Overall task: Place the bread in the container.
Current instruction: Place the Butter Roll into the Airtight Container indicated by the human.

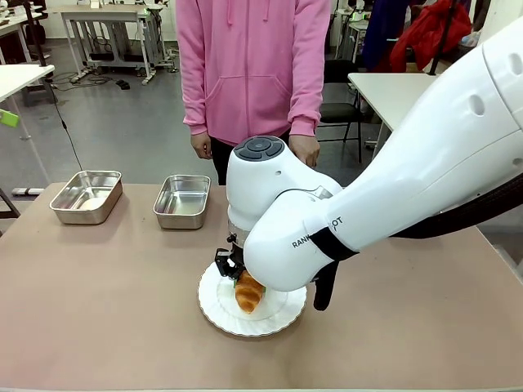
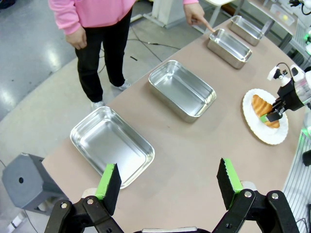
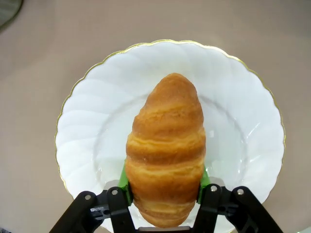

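I work in what looks like a robotics lab: a bare, polished grey floor (image 1: 122,139), metal-framed workbenches (image 1: 110,20) along the back, black cables (image 1: 67,131) trailing over the floor, and a white desk (image 1: 396,86) with a black chair (image 1: 339,114) beyond my brown table (image 1: 98,318).

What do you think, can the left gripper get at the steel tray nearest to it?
Probably yes: the left gripper hangs open near that tray, nothing lies between them, and the right gripper grips the croissant far off.
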Motion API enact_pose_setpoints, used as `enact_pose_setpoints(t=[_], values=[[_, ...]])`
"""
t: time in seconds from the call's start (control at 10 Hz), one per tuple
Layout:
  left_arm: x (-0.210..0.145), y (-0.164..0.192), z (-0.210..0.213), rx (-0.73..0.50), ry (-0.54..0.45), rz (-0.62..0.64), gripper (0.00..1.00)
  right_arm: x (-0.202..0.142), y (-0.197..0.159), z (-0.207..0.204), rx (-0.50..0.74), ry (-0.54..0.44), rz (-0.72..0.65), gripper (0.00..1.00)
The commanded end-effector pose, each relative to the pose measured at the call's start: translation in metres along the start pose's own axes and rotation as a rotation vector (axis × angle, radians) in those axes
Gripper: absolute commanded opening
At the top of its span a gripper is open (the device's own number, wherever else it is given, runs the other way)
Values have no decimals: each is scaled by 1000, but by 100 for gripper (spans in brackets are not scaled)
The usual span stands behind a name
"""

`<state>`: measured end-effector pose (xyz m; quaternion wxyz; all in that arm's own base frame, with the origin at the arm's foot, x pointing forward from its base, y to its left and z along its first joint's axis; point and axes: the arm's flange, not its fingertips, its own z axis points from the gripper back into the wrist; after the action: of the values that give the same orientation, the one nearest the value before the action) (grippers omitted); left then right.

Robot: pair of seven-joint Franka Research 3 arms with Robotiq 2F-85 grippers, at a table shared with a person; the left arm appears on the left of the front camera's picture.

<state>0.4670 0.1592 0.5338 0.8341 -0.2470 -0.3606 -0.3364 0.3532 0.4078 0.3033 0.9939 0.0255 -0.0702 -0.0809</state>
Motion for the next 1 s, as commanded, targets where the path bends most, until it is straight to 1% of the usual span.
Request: enact_pose_setpoints(t=[0.0, 0.1, 0.2, 0.4, 0.6, 0.7, 0.9], values=[[1, -1, 1, -3, -7, -15, 100, 0, 0, -1, 4, 2, -1, 58], [1, -1, 1, -3, -7, -15, 100, 0, 0, 0, 0, 0, 0, 58], [1, -1, 1, -3, -7, -15, 100, 11, -4, 13, 4, -19, 21, 58], [1, -1, 1, -3, -7, -15, 100, 38, -8, 44, 16, -23, 57, 58], [1, -1, 1, -3, -7, -15, 100, 60, -14, 78, 24, -1, 140, 58], [1, -1, 1, -3, -7, -15, 100, 71, -19, 93, 23, -6, 176, 58], [1, -1, 1, -3, -7, -15, 100, 107, -37, 118, 8, 0, 264, 58]])
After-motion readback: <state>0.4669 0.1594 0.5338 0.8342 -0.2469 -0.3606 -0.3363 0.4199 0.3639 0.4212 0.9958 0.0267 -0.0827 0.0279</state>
